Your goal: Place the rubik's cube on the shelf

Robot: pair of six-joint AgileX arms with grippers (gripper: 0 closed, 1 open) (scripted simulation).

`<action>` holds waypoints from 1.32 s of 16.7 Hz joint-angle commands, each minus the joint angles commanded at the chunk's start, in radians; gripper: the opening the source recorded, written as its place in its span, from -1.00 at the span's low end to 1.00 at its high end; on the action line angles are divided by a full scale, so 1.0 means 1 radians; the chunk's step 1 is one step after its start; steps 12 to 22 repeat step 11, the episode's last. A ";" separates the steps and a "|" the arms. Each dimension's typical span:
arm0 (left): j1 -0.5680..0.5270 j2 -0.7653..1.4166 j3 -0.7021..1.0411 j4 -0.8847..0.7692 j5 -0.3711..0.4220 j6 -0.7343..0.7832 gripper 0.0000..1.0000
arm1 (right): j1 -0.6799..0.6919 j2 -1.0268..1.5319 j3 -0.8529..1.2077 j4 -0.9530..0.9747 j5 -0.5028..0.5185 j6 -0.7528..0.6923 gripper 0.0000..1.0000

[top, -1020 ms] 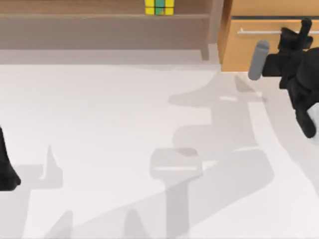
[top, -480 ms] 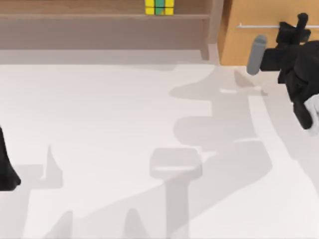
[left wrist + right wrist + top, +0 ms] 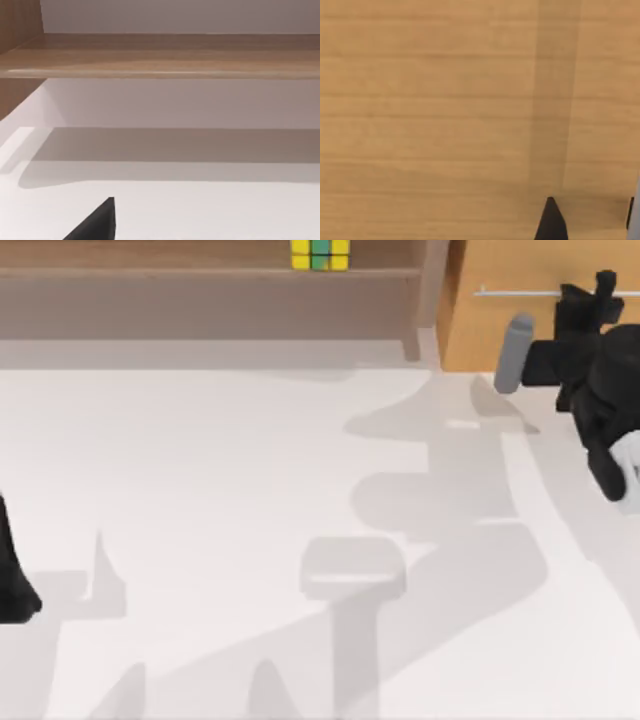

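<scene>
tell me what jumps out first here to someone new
The bright yellow and green cube sits on the shelf at the table's far edge. At the far right, the right gripper is up against the orange drawer, by its silver handle. The left arm is parked at the left edge.

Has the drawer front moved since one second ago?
Yes. The drawer front went back toward the cabinet, away from the shelf post's near end; the right pincer is at its handle.

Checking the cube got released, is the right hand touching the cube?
Apart. The top view shows the cube on the shelf, with the shelf's post and bare table separating it from the right hand by the drawer.
</scene>
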 joint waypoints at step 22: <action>0.000 0.000 0.000 0.000 0.000 0.000 1.00 | 0.000 0.000 0.000 0.000 0.000 0.000 1.00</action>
